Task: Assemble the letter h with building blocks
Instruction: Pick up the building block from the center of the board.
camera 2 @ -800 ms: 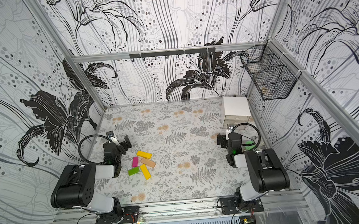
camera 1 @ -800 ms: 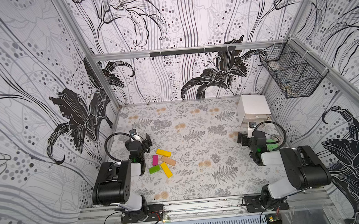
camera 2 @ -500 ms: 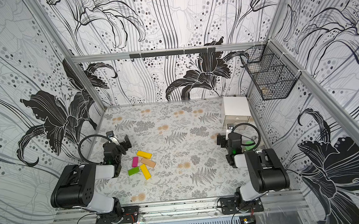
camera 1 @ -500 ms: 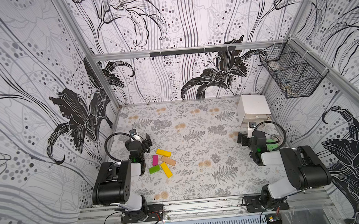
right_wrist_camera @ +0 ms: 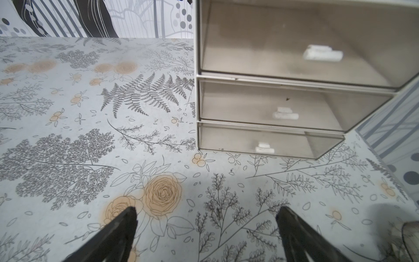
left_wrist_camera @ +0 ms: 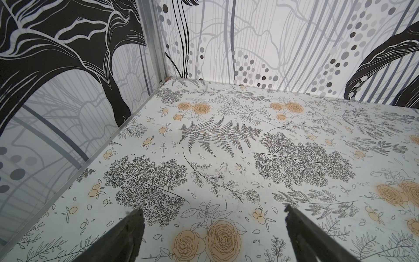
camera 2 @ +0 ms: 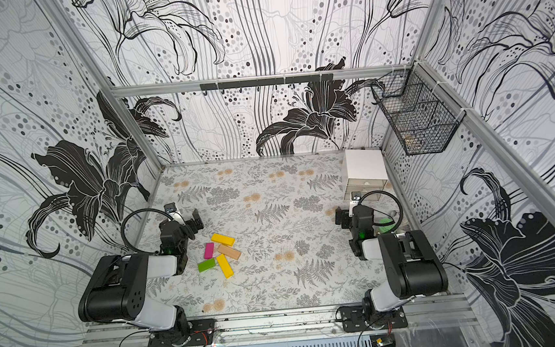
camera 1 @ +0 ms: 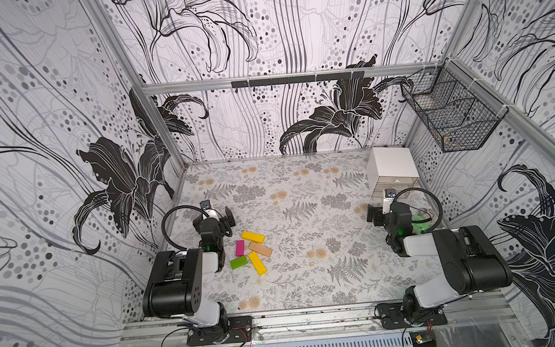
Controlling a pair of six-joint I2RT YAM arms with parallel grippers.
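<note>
While the 5 building blocks point(camera 2: 224, 266) lie in a loose cluster on the tabletop point(camera 1: 307, 219) just beside the left arm point(camera 1: 189, 272), we judge the task at its opening step: no letter h reads from them yet. The far yellow block point(camera 1: 252, 237), the tan wood block point(camera 1: 260, 249) and the near yellow block point(camera 1: 257, 263) sit at odd angles close together, with the magenta block point(camera 1: 240, 248) and the green block point(camera 1: 238, 262) on the side nearer the left arm. Next we would have the left tool point(left_wrist_camera: 213, 211) turn toward the cluster, pick 1 long block and lay it straight to start the stem; the blocks crowd each other, so a clean approach matters. The left tool is spread wide, holding and touching nothing, over bare tabletop. The right tool point(right_wrist_camera: 206, 209) is likewise spread wide and empty, facing the white drawer chest point(right_wrist_camera: 294, 90), well apart from the blocks.
</note>
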